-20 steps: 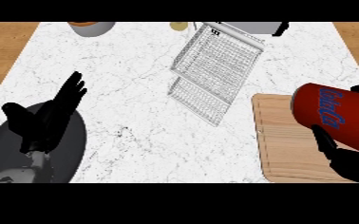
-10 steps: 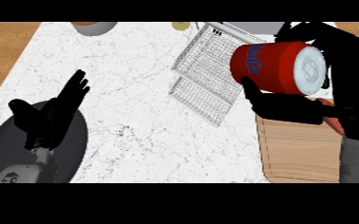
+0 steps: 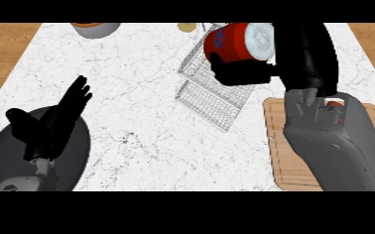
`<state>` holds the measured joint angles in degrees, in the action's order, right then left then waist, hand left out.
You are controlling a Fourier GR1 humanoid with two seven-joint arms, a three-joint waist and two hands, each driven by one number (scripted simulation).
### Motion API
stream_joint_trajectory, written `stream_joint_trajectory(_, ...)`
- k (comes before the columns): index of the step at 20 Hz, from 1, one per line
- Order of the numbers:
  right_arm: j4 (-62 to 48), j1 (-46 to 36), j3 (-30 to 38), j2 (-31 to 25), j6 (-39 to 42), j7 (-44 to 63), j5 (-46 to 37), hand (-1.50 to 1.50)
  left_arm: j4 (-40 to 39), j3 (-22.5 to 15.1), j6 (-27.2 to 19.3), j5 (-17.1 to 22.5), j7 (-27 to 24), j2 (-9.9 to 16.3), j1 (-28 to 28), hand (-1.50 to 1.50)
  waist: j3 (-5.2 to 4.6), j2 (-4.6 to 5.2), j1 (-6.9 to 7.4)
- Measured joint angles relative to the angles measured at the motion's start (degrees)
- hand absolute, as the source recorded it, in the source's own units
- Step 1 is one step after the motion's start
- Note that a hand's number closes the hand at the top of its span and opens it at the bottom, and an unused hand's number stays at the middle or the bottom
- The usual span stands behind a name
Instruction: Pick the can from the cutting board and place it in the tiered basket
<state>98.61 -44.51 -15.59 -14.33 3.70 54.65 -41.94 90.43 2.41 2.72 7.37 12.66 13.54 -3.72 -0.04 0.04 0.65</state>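
Our right hand [image 3: 296, 59] grips the can [image 3: 238, 42] over the tiered basket [image 3: 212, 87], upper right; our left hand [image 3: 51, 121] rests open, lower left.

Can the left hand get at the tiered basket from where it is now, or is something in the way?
Probably yes. The left hand rests open at the lower left, and only bare counter lies between it and the tiered basket. The right hand holds the can over the basket's far end.

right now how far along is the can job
Done: the can is off the cutting board, held by the right hand. In hand: it hangs over the basket. Left: lower and release. Left hand rests open.
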Motion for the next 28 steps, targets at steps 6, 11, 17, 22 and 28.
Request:
stream_joint_trajectory(6, -8.1, -0.6, 0.9, 4.1, -2.1, -4.1, -3.5, 1.5, 0.6, 0.7, 0.5, -0.1, 0.8, -0.5, -0.4, 0.0, 0.03, 0.0, -0.17)
stream_joint_trajectory(11, -15.9, -1.8, 1.7, 6.6, -6.2, -8.0, -7.7, 1.5, -0.7, 1.8, 1.4, 0.3, 0.9, -0.3, -1.2, 0.0, 0.03, 0.03, -0.17)
stream_joint_trajectory(17, -23.2, -3.1, 3.5, 8.7, -13.6, -13.0, -11.8, 1.5, 0.9, 1.5, 1.7, -0.5, 0.8, -1.0, 0.2, 0.0, 0.02, -0.29, -0.06)
stream_joint_trajectory(22, -29.9, -5.9, 7.0, 10.9, -22.5, -17.9, -12.4, -1.5, -0.3, 1.7, 1.8, -0.9, 0.6, -1.3, -0.8, 0.0, 0.0, -0.38, 0.06)
stream_joint_trajectory(28, -36.6, -9.1, 9.4, 12.5, -26.2, -22.0, -12.6, -1.5, 0.9, 1.6, 1.9, -1.5, 1.1, -1.7, -0.1, 0.0, -0.05, -0.78, 0.09)
